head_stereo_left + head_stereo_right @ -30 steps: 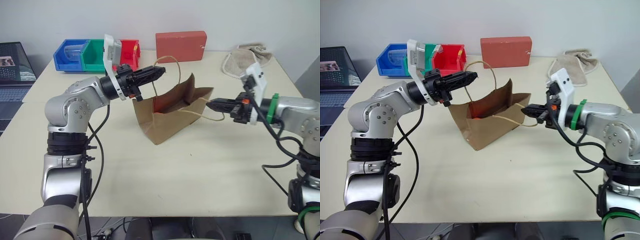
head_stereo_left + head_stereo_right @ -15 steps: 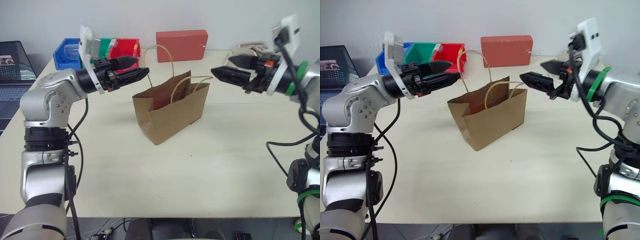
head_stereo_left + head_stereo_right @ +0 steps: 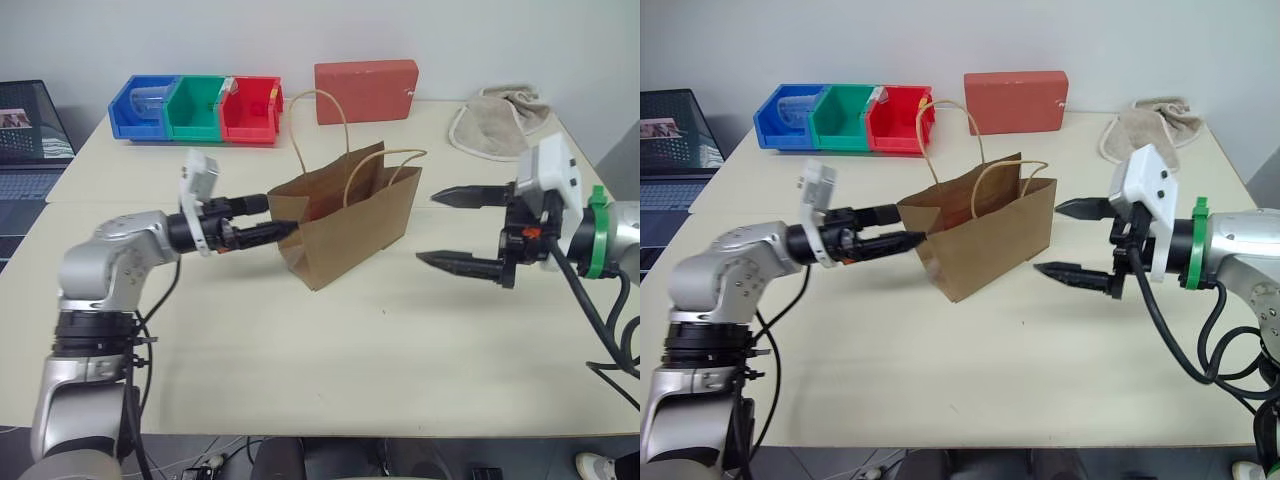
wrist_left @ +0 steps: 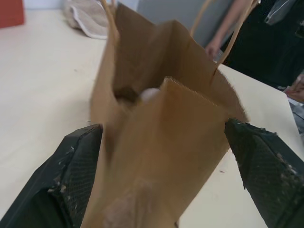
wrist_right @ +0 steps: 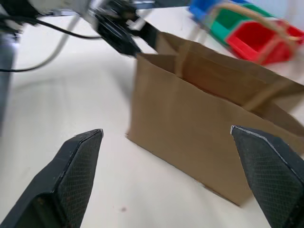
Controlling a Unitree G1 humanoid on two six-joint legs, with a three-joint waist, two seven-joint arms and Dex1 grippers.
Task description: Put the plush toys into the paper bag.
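Presently: both pincers stand released, nothing held.

Item 1, paper bag [image 3: 345, 225]. Brown kraft, upright on the desk [image 3: 330, 350], mouth open, two loop handles standing free. It lies between the two pincers.

Item 2, left pincer [image 3: 272, 216]. Fingers spread, level, tips at the bag's near end edge; in the left wrist view the bag's end panel sits in the gap between the two fingers [image 4: 71, 175], touching or just short of them, which cannot be told.

Item 3, right pincer [image 3: 455, 227]. Fingers wide apart, one above the other, pointing at the bag's other end, near it but apart.

Item 4, plush toys. Judged to be inside the bag: a pale rounded shape [image 4: 150, 94] shows within the mouth in the left wrist view; the carrot cannot be made out.

Handling note: the placing looks done, so the step in hand is judged to be bringing the open pincers to the bag's two ends, to take hold of or steady it. Bring the pincers in at the bag's ends, the left one then closing on its end, minding the thin handles and the light paper wall, which would tip or crumple at a nudge.
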